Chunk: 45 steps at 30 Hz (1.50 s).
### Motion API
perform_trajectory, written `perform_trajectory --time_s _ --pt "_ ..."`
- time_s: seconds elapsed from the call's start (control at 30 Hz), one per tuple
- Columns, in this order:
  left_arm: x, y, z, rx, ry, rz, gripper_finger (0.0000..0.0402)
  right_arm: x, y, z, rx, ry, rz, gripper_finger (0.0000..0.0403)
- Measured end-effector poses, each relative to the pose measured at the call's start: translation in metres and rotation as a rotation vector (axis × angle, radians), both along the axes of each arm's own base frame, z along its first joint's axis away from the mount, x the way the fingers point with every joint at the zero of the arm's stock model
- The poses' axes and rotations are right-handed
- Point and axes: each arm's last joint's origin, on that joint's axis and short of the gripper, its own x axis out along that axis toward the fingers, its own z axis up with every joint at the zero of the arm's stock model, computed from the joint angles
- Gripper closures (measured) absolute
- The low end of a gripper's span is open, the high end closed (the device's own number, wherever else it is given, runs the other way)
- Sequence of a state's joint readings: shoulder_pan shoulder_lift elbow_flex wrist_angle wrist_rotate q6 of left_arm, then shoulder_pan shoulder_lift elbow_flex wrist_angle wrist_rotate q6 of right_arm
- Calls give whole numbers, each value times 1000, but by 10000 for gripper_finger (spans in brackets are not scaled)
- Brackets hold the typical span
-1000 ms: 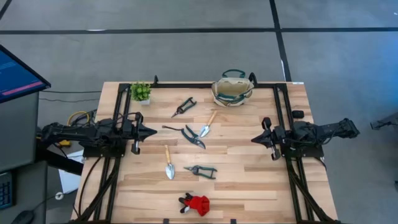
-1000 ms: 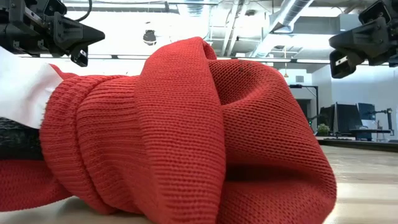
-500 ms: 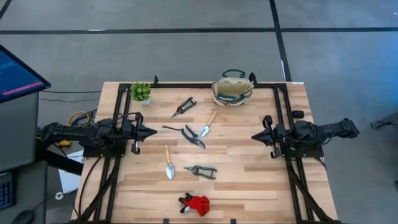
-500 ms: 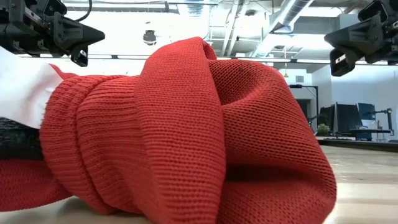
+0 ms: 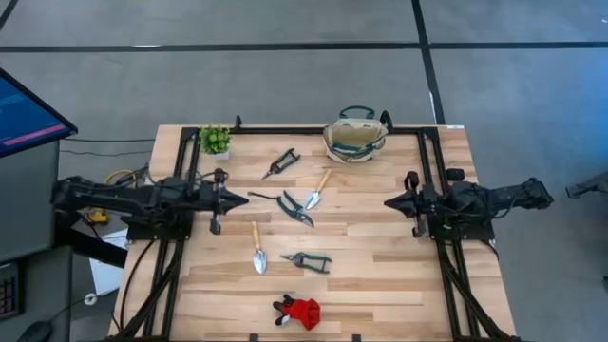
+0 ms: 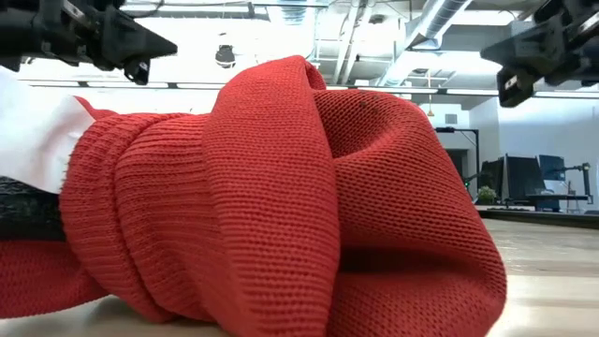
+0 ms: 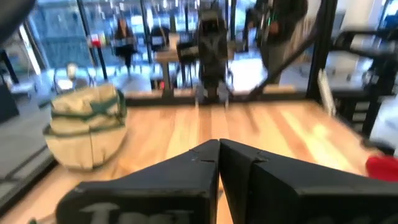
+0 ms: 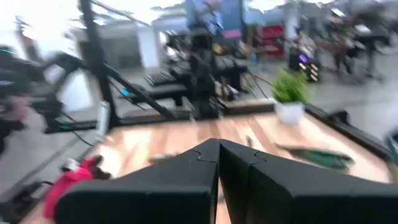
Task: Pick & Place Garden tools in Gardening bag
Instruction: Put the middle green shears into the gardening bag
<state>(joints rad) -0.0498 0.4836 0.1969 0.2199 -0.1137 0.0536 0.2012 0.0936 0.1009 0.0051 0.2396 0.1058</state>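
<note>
The beige gardening bag (image 5: 354, 136) stands upright at the table's far edge. The garden tools lie flat mid-table: pruners (image 5: 280, 162), a wooden-handled trowel (image 5: 317, 189), shears (image 5: 296, 209) with a thin black strap (image 5: 264, 196), a second trowel (image 5: 257, 249), and more pruners (image 5: 307, 259). A red-and-black bundle (image 5: 300, 311) lies near the front edge and fills the low view (image 6: 281, 187). My left gripper (image 5: 242, 198) hovers shut at the left, pointing level at the strap's end. My right gripper (image 5: 388, 203) hovers shut at the right. Both are above the table and hold nothing.
A small green potted plant (image 5: 215, 141) stands at the far left corner. Black frame rails (image 5: 432, 161) run along the table's left, right and far sides. Bare wood lies between the tools and the right gripper.
My left gripper has moved toward the table's right edge, nearer the strap, staying shut. The tools and the bag have not moved.
</note>
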Motion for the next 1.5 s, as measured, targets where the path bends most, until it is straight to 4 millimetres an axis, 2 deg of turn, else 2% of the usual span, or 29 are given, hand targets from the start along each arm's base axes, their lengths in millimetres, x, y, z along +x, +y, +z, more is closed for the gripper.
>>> perform_trajectory --time_s 0.2,0.43,0.7,0.97,1.2,1.5 --pt "17 4 -13 29 143 158 400 11 1 -11 48 124 -54 402" --pt "22 4 -18 -6 168 173 400 19 1 -18 101 196 -96 402" --pt "22 4 -17 -80 145 175 400 29 4 -8 50 102 -84 402" --pt "23 7 -15 -85 123 194 400 47 7 14 -1 144 -81 402" --pt "26 15 -17 -88 122 248 400 63 11 9 -139 239 -71 402" --pt "42 13 -31 -109 187 111 400 68 12 7 -146 240 -70 402"
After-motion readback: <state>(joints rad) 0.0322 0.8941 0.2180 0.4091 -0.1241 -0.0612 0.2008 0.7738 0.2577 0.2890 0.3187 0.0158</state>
